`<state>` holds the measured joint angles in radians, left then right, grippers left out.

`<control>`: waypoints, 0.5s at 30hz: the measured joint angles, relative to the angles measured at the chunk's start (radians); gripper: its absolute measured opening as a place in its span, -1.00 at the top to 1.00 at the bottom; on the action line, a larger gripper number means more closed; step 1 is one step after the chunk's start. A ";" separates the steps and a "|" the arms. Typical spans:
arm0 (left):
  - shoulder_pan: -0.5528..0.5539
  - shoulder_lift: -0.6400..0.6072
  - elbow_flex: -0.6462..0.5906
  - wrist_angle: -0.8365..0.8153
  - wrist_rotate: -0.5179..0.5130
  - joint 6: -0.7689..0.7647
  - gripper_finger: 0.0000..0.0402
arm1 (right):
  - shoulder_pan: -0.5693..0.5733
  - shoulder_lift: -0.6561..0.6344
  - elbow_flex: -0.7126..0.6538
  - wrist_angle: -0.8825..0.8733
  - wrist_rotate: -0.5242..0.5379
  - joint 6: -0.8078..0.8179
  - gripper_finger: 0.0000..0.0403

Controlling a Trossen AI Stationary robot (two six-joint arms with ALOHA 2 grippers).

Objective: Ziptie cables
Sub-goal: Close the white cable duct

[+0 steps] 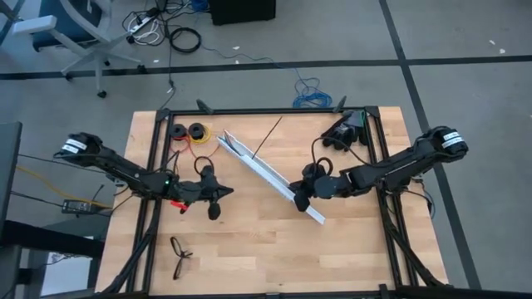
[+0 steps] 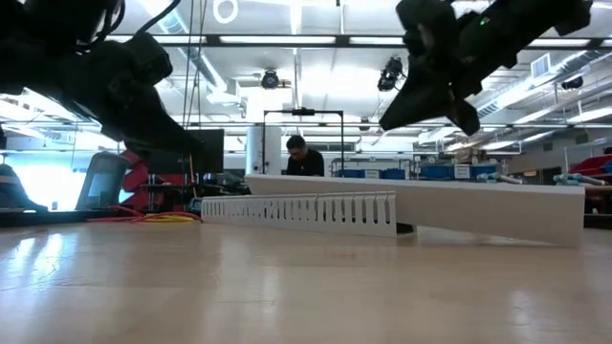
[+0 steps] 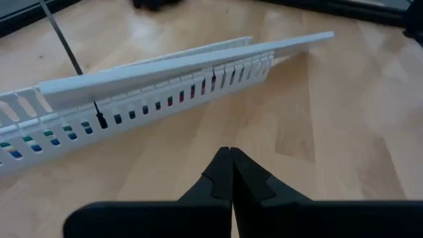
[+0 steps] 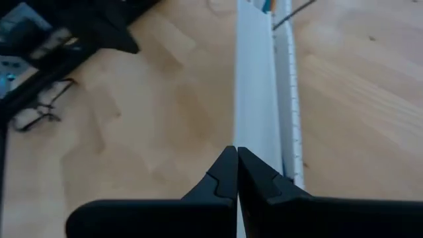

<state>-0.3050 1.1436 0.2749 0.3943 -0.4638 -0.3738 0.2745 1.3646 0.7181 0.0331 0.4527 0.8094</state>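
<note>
The cables show only as coloured bits point(image 3: 53, 135) behind the slots and in the open far left end of a white slotted rail point(image 1: 270, 176), inside which they lie; the rest is hidden under a white cover strip point(image 3: 178, 63). The thin black ziptie point(image 1: 266, 139) sticks up out of the rail over its far wall and its near end reaches through a slot. My left gripper point(image 1: 224, 191) is shut and empty, above the table to the left of the rail. My right gripper point(image 1: 298, 202) is shut and empty, hovering over the rail's near right end point(image 4: 254, 99); in the low view it point(image 2: 387, 124) hangs clear above the rail.
A red and yellow wire with two black spools point(image 1: 189, 133) lies at the far left. Glasses point(image 1: 180, 256) lie near the front left. A pair of black gloves lies at the far right. A black frame point(image 1: 249, 110) borders the table. A person point(image 2: 304, 158) sits in the room behind.
</note>
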 joint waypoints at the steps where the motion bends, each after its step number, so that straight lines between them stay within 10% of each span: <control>1: 0.000 0.005 0.000 0.001 -0.002 -0.001 0.99 | 0.006 -0.009 0.000 -0.004 0.000 -0.001 1.00; 15: -0.002 0.062 0.033 0.050 0.023 0.002 0.99 | 0.220 -0.051 0.000 -0.297 0.133 0.127 1.00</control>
<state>-0.3074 1.2053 0.3076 0.4441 -0.4410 -0.3714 0.4949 1.3132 0.7185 -0.2636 0.5855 0.9360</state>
